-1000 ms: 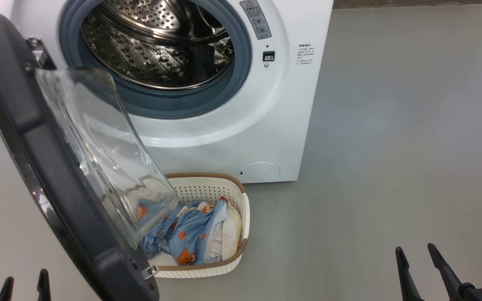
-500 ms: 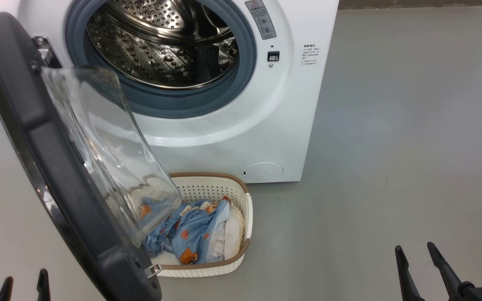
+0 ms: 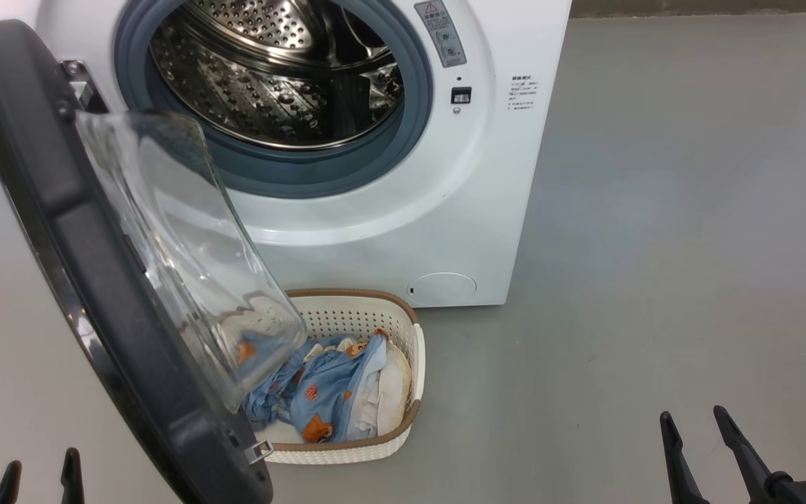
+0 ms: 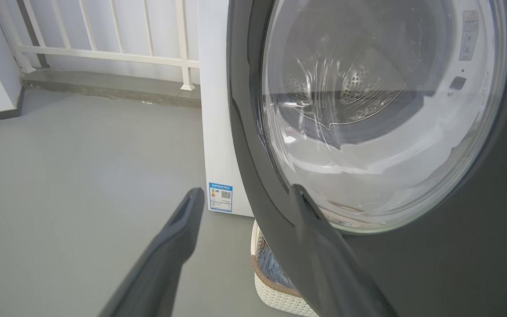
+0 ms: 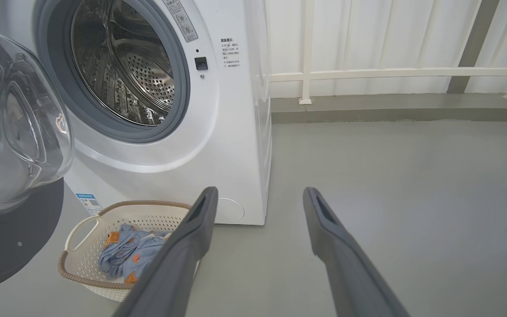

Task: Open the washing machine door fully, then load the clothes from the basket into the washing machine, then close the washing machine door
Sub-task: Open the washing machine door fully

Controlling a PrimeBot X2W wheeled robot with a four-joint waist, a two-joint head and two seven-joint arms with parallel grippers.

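Black-ringed, its clear glass bulging, the washing machine door [image 3: 102,301] is standing partly open, overhanging the basket [image 3: 382,451] on the floor [image 3: 655,210]. Left tool [image 3: 41,462] and right tool [image 3: 692,414] are both gaping wide, gripping nothing. Judging by this, easing the door's free edge outward, gently and away from the basket, is suiting best; blue, orange-patched clothes [image 3: 333,392] are lying inside.

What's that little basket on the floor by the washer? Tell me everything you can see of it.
The basket is a small cream-white plastic tub with rounded corners, walls pierced with little holes, a brown woven-look rim and a loop handle at one end. It stands upright on the grey floor, close before the washing machine. Inside lie the clothes: blue cloth with orange patches, and cream cloth. The open door overhangs its left end; whether they touch is unclear.
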